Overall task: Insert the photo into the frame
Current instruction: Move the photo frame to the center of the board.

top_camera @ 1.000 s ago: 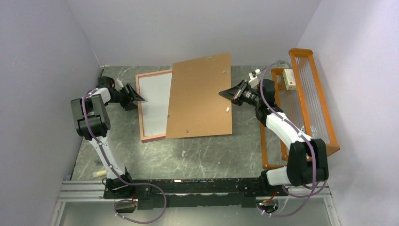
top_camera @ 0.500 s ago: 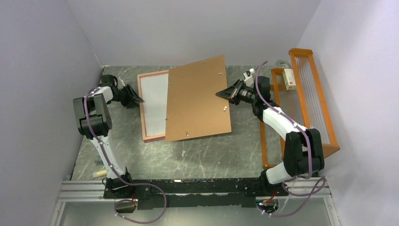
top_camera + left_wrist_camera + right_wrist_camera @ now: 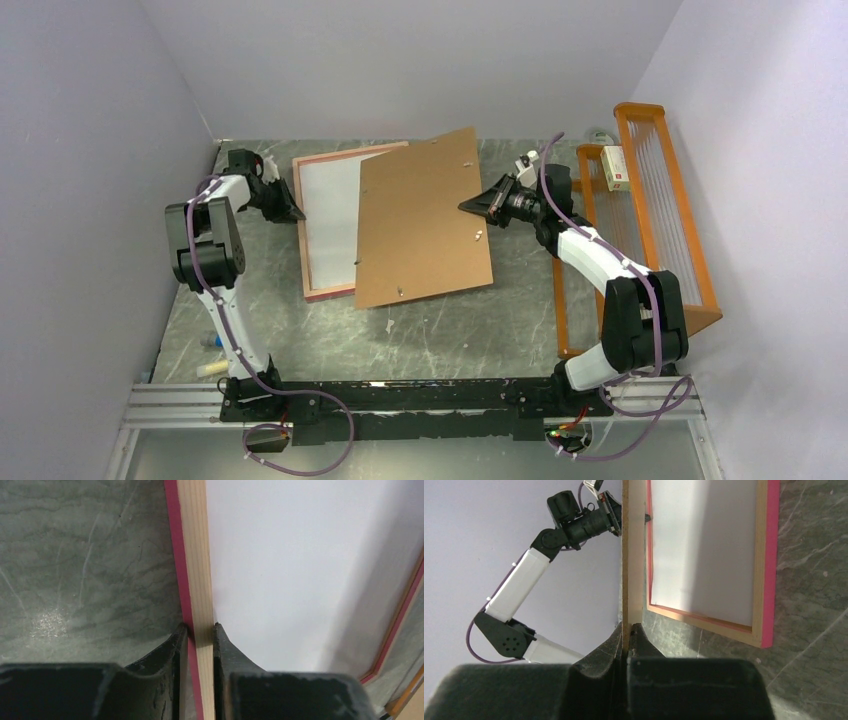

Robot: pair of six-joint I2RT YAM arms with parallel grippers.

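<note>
The frame (image 3: 303,235) lies face down on the table, pale wood back up, its pink front showing along the edges. Inside it lies the photo (image 3: 330,215), plain white back up. My left gripper (image 3: 297,213) is shut on the frame's left rail (image 3: 195,555), one finger on each side of it (image 3: 200,627). My right gripper (image 3: 466,207) is shut on the right edge of the brown backing board (image 3: 425,220) and holds it tilted over the frame's right part. In the right wrist view the board's edge (image 3: 631,555) runs up from the gripper (image 3: 629,626), with the photo (image 3: 704,545) beyond.
An orange wire rack (image 3: 650,220) stands along the right side with a small box (image 3: 614,167) on it. Walls close in on the left, back and right. Small white scraps (image 3: 388,325) lie on the dark marbled table in front of the frame.
My left gripper has shut on the frame's left rail and stayed at about the same place. The backing board has swung a little, uncovering more of the frame's far rail.
</note>
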